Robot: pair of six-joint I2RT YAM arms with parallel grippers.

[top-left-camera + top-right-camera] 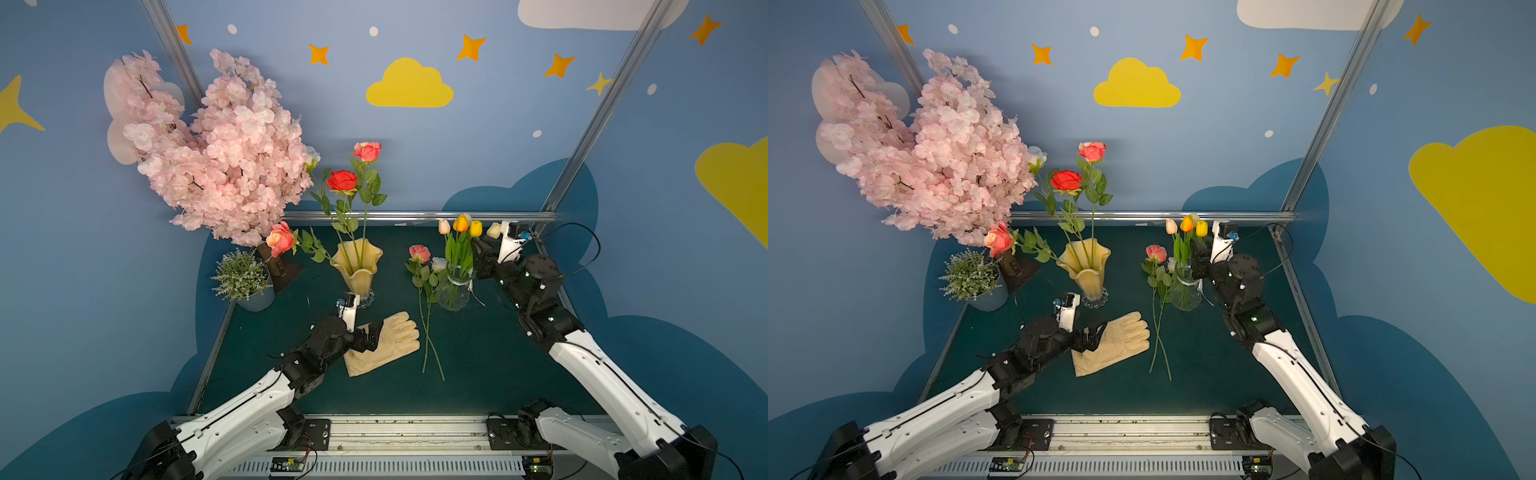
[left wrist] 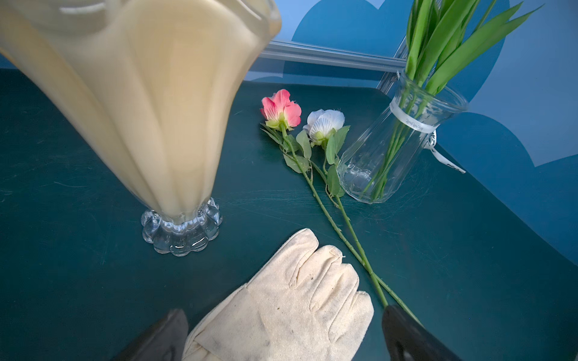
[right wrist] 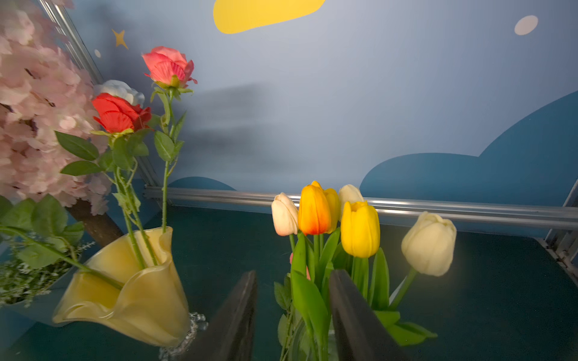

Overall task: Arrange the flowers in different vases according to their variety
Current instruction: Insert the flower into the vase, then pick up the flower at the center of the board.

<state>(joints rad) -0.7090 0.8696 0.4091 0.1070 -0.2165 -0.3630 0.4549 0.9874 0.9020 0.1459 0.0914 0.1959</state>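
The left tool (image 2: 284, 311) is seen fully released, its jaws held wide above the cuff of a cream glove (image 1: 386, 345) that lies on the worktop (image 1: 498, 365). The right tool (image 3: 294, 275) is released too: its jaws stand apart on both sides of the tulip leaves, and nothing is grasped. The tulips (image 1: 461, 224) are standing in the clear vase (image 1: 455, 286). Four roses (image 1: 341, 180) are placed in the amber vase (image 1: 357, 266). A pink rose (image 1: 419, 252) and a white rose (image 1: 439, 264) are lying on the worktop between the two vases, just beside the clear vase, with their stems crossed.
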